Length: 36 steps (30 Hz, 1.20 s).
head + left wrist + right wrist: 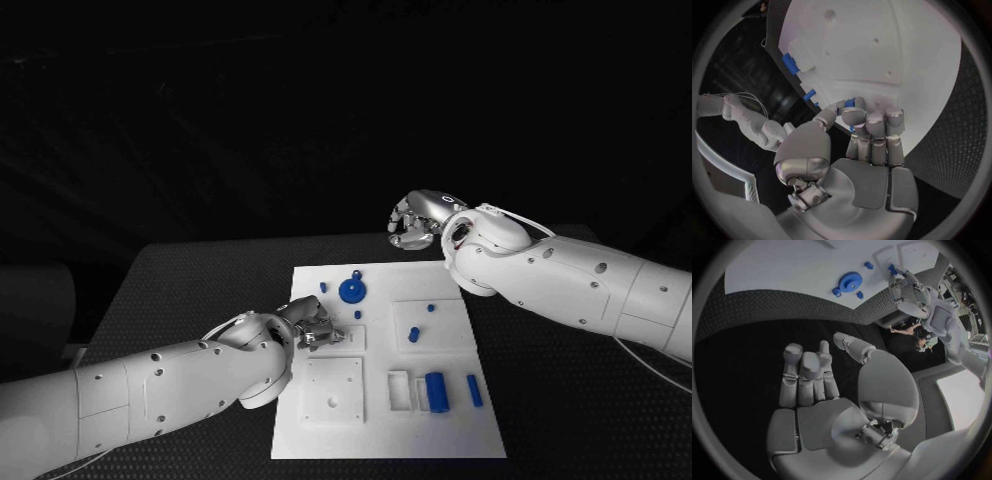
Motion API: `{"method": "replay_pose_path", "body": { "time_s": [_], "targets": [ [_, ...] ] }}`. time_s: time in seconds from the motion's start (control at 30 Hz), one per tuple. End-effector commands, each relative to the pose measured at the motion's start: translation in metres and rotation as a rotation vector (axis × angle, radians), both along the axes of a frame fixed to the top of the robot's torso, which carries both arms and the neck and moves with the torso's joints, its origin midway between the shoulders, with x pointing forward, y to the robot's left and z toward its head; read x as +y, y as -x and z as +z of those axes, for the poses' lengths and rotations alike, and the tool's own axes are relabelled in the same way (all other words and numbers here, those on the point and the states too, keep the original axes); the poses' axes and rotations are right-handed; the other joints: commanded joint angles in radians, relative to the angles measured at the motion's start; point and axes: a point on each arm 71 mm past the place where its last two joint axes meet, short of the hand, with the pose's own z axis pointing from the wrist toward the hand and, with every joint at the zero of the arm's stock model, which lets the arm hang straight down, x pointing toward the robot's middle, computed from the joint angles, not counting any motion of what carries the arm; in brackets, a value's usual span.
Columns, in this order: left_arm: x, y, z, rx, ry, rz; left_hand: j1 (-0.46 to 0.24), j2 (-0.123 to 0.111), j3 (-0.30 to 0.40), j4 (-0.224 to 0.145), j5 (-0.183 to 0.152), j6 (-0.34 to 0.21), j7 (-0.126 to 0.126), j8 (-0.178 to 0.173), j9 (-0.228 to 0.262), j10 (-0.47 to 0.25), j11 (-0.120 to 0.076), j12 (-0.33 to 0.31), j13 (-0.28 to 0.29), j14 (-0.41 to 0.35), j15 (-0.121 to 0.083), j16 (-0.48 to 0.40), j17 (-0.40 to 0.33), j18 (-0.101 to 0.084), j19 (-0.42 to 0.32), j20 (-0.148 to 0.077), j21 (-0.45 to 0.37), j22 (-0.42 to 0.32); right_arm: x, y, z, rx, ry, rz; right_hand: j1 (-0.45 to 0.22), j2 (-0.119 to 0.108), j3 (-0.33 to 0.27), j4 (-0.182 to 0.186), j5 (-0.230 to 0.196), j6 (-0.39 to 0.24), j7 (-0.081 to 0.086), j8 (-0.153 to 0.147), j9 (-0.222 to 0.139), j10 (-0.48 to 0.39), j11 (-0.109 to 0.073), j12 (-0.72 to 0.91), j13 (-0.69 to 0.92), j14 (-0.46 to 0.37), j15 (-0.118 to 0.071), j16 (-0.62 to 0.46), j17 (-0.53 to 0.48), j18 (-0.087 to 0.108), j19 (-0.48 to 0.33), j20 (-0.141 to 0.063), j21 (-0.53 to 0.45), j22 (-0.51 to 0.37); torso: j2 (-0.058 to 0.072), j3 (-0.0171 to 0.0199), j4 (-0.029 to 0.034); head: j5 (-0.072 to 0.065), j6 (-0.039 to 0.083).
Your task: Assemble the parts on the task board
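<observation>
Now the task board [387, 400], a flat white plate with shallow square recesses, lies in the middle of the black surface [202, 280], which has a fine woven texture. On the board lie several small blue parts: a round toothed gear [355, 292] near the far edge, two little pegs [413, 333] in the middle right zone, and two long cylinders [437, 390] [475, 390] near the front right corner.

The left hand [310, 328], silver and smooth, hovers over the left middle of the board. In the left wrist view its fingers [873, 122] are curled together and a small blue part [849, 103] sits at the fingertips, against the thumb; it looks pinched there, but I cannot tell this for sure.

The right hand [418, 222] is over the bare surface just beyond the far edge of the board, apart from all parts. In the right wrist view its fingers [807, 375] are half bent, apart from the thumb, and hold nothing.

Dark surface runs all around the board's edges, widest on the right side.
</observation>
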Motion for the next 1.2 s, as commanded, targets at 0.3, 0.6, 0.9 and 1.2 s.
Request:
{"method": "replay_pose_path", "body": {
  "time_s": [0.3, 0.6, 0.9, 1.2],
  "targets": [
    [-0.0085, 0.0090, -0.0092, 0.099, 0.002, -0.045, -0.005, 0.022, 0.002, -0.001, -0.003, 0.119, -0.104, 0.002, 0.001, -0.050, -0.050, 0.009, 0.000, 0.007, -0.067, 0.009, -0.005, 0.010, 0.003, -0.112, 0.006, 0.020, 0.0008, -0.0002, -0.0006, 0.008, 0.009, 0.006, -0.003, 0.005, 0.001, 0.002, 0.012, 0.002, 0.012, -0.005, 0.002, -0.001, 0.002, 0.002, -0.002, -0.005, 0.001, -0.005, 0.001, 0.021, 0.006, -0.001, -0.005, 0.010, 0.000, -0.0007, 0.0011, -0.001, -0.004],
    [-0.0095, 0.0085, -0.0087, 0.105, 0.010, -0.044, -0.078, 0.072, -0.007, 0.017, 0.008, 0.117, -0.104, 0.004, 0.003, -0.056, -0.050, 0.018, -0.003, 0.000, -0.066, 0.020, -0.015, 0.010, -0.008, -0.111, 0.011, 0.020, 0.0008, -0.0003, -0.0009, 0.011, 0.011, 0.007, -0.002, 0.007, 0.003, 0.000, 0.031, 0.002, 0.012, -0.005, 0.002, -0.002, 0.002, 0.003, -0.003, -0.005, 0.001, -0.005, 0.001, 0.021, 0.006, -0.001, -0.006, 0.011, 0.000, -0.0012, 0.0010, -0.002, -0.005],
    [-0.0093, 0.0072, -0.0079, 0.102, 0.011, -0.038, -0.105, 0.085, -0.005, 0.018, 0.010, 0.117, -0.104, 0.005, 0.004, -0.057, -0.050, 0.021, -0.005, -0.001, -0.067, 0.025, -0.020, 0.011, -0.009, -0.111, 0.014, 0.019, 0.0016, -0.0004, -0.0011, 0.008, 0.020, 0.010, -0.002, 0.008, 0.004, -0.002, 0.045, 0.003, 0.012, -0.006, 0.003, -0.002, 0.002, 0.004, -0.004, -0.005, 0.001, -0.005, 0.001, 0.021, 0.006, -0.001, -0.006, 0.012, 0.000, -0.0008, 0.0005, -0.004, -0.004],
    [-0.0068, 0.0063, -0.0079, 0.100, 0.003, -0.032, -0.102, 0.075, 0.006, 0.003, 0.008, 0.115, -0.105, 0.006, 0.005, -0.058, -0.052, 0.023, -0.006, -0.003, -0.069, 0.027, -0.024, 0.015, -0.009, -0.113, 0.016, 0.018, 0.0007, -0.0002, -0.0012, 0.010, 0.022, 0.010, -0.002, 0.008, 0.005, -0.002, 0.048, 0.003, 0.012, -0.006, 0.003, -0.002, 0.002, 0.004, -0.004, -0.005, 0.001, -0.005, 0.001, 0.021, 0.006, -0.001, -0.006, 0.012, 0.000, -0.0002, 0.0009, -0.005, -0.004]
  ]
}}
